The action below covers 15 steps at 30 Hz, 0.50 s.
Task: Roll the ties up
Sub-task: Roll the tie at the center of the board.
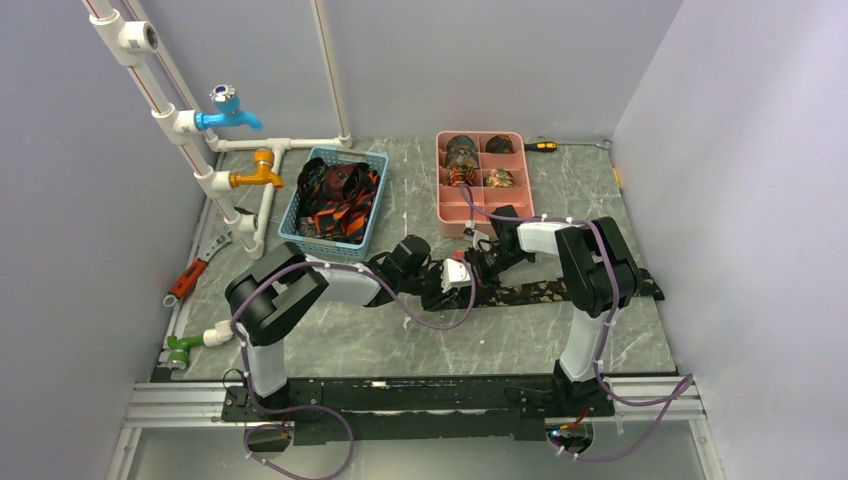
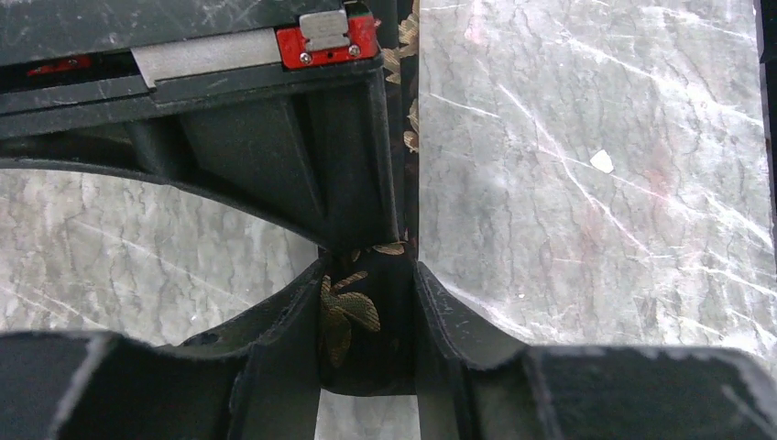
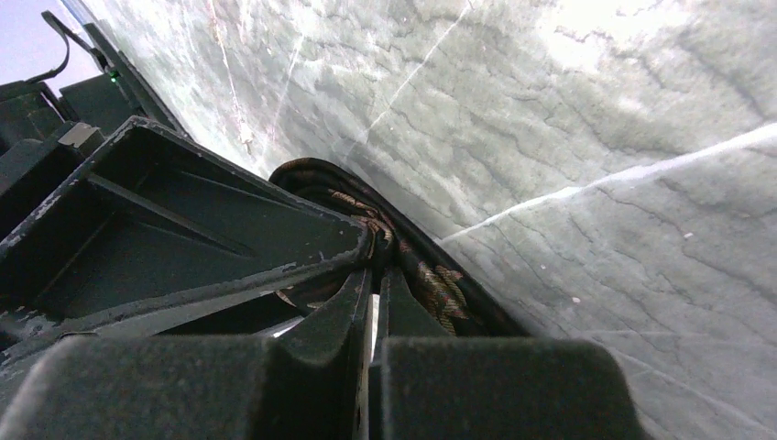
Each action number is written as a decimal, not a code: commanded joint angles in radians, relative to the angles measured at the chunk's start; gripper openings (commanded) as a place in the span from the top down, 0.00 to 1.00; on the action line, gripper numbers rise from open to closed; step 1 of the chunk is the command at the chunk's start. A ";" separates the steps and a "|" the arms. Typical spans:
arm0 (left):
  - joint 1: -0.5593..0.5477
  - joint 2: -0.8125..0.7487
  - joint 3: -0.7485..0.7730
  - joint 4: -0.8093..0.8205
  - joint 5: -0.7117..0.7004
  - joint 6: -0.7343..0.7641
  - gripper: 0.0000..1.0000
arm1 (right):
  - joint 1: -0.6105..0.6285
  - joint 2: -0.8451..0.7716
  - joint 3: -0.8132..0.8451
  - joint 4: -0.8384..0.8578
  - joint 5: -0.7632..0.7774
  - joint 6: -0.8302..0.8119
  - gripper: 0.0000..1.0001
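A dark tie with a gold leaf pattern (image 1: 545,292) lies as a flat strip across the middle of the table, running right under the right arm. Its left end is where both grippers meet. My left gripper (image 1: 437,285) is part open around that end; the left wrist view shows the fabric (image 2: 353,312) between its fingers (image 2: 458,312). My right gripper (image 1: 468,268) faces it. In the right wrist view its jaws (image 3: 374,270) are almost closed on the tie, whose folded layers (image 3: 431,280) curl round the right finger.
A blue basket (image 1: 345,154) behind the left arm holds several loose ties (image 1: 335,200). A pink tray (image 1: 439,200) at the back holds rolled ties (image 1: 480,165). White pipes with taps (image 1: 255,175) and a red-handled wrench (image 1: 190,275) are on the left. A screwdriver (image 1: 540,146) lies at the back.
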 commanded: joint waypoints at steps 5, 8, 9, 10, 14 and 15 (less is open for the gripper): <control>0.004 0.016 -0.003 0.026 0.003 -0.018 0.48 | 0.009 0.052 -0.032 0.059 0.136 -0.034 1.00; 0.034 -0.042 -0.065 -0.004 0.010 -0.011 0.33 | 0.005 0.047 -0.037 0.059 0.141 -0.036 1.00; 0.044 -0.060 -0.089 -0.006 0.006 0.000 0.32 | 0.003 0.045 -0.039 0.059 0.141 -0.037 1.00; 0.049 -0.073 -0.111 -0.002 -0.005 0.018 0.31 | 0.002 0.044 -0.041 0.060 0.140 -0.037 1.00; 0.050 -0.080 -0.141 0.004 -0.042 0.069 0.33 | 0.001 0.049 -0.044 0.063 0.135 -0.036 1.00; 0.050 -0.078 -0.133 0.008 -0.040 0.068 0.34 | 0.001 0.051 -0.043 0.063 0.135 -0.034 1.00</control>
